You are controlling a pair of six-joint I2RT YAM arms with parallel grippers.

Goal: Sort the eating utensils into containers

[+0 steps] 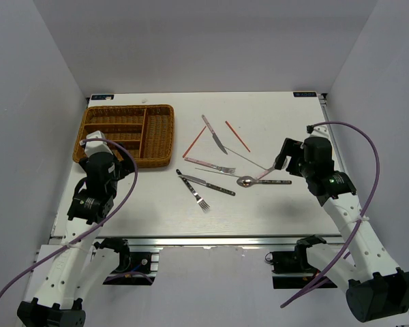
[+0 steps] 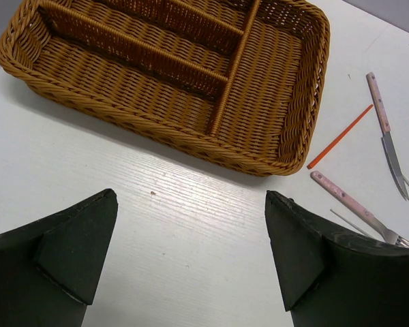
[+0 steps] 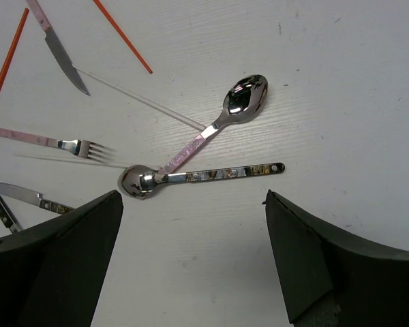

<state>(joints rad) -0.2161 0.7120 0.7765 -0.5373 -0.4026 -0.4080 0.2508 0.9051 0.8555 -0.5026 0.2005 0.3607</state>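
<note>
The brown wicker tray (image 1: 127,108) (image 2: 157,129) sits at the back left, and nothing shows in its long compartments. The utensils lie loose in the middle of the table: a pink-handled knife (image 1: 215,134) (image 2: 385,126), two red chopsticks (image 1: 237,136) (image 1: 194,142), a pink-handled fork (image 1: 209,165) (image 3: 54,143), a dark-handled knife (image 1: 206,183) and a dark-handled fork (image 1: 193,191). A dark-handled spoon (image 3: 204,176) crosses a pink-handled spoon (image 3: 221,119). My left gripper (image 1: 125,161) (image 2: 191,252) hovers open just in front of the tray. My right gripper (image 1: 284,155) (image 3: 194,259) is open above the table, just short of the spoons.
A thin pale stick (image 3: 140,99) runs from the pink knife's blade towards the spoons. White walls close in the table on the left, back and right. The table's near edge (image 1: 211,236) runs just ahead of the arm bases.
</note>
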